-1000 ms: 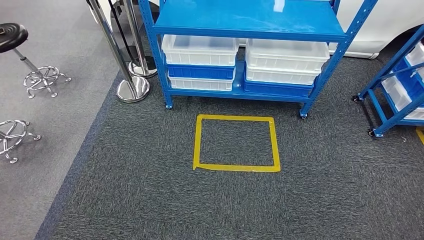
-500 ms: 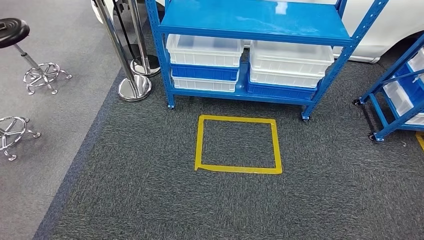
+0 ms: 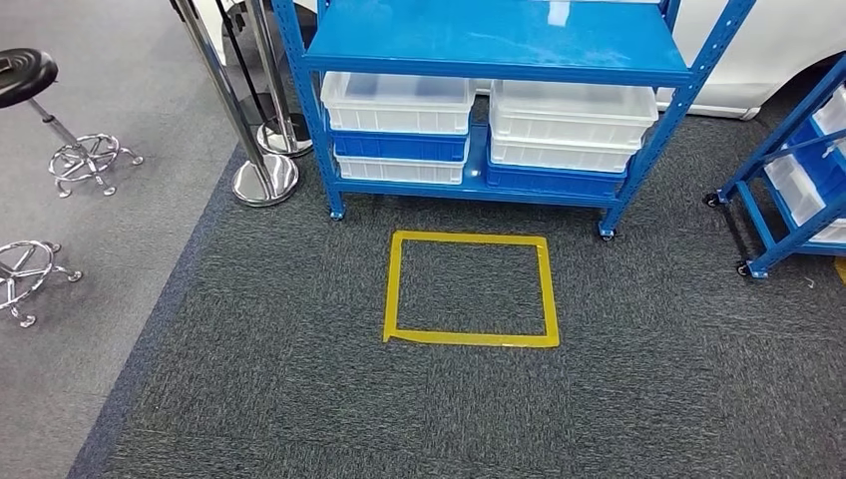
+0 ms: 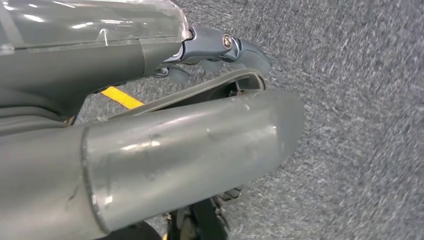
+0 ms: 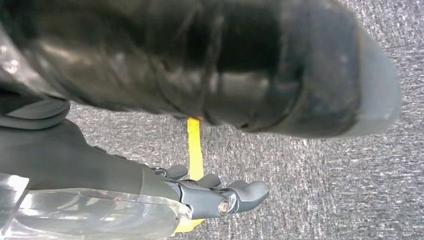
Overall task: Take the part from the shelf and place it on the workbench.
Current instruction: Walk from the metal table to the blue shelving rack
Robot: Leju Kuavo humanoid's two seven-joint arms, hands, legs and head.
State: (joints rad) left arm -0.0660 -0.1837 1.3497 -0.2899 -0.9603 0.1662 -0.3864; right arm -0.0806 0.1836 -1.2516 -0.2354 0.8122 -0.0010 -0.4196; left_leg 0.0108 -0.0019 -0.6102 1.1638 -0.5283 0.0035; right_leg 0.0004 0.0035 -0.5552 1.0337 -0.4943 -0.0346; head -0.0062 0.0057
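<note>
Ahead: shelf (image 3: 496, 45) at frame top, part unseen; left hand (image 4: 220, 47), right hand (image 5: 220, 195) hanging, released, equally distant.

We see the blue shelf (image 3: 499, 40) cut off by the head view's top edge, so its upper levels are out of frame. Its white bins (image 3: 399, 100) are frosted, and we cannot tell what lies inside them; the blue bins (image 3: 399, 146) beneath are covered by those stacked on top. A second blue rack (image 3: 793, 170) runs off the right edge, and a black stool (image 3: 22, 75) is clipped at the left. In the left wrist view, the left robot hand (image 4: 220, 47) is mostly hidden behind the grey thumb, so we cannot read how its fingers lie. In the right wrist view the right robot hand (image 5: 220, 192) is likewise largely masked, and the yellow tape (image 5: 194, 150) shows as a short strip.
</note>
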